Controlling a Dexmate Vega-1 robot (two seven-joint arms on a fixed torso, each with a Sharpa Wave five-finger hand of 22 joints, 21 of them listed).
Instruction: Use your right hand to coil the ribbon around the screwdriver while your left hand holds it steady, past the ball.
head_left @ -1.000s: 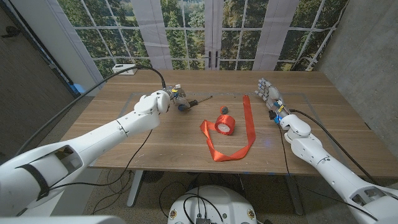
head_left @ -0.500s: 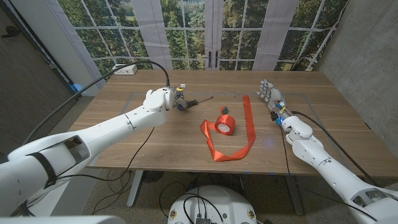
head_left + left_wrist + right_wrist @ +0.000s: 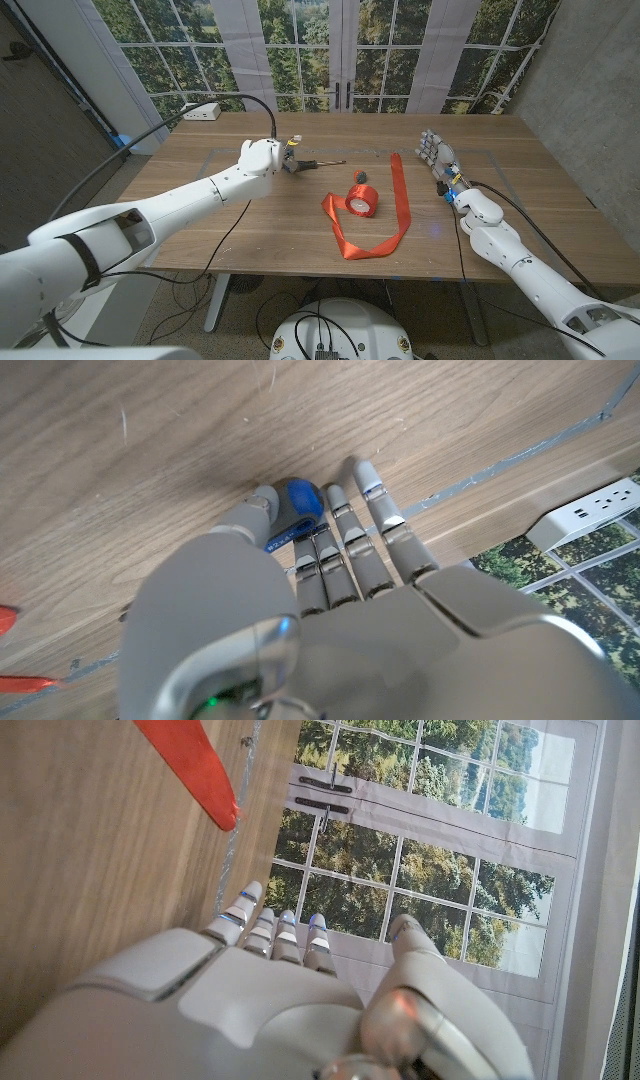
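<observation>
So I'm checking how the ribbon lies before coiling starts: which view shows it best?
The head view: the whole red ribbon lies looped on the table beside its spool. The right wrist view catches only one end; the left wrist view shows red slivers at its edge.

A wooden table stands before tall gridded windows showing trees; grey walls flank them.

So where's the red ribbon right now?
In the head view the ribbon lies looped on the table's middle, around its spool, between the left hand and the right hand.
</observation>
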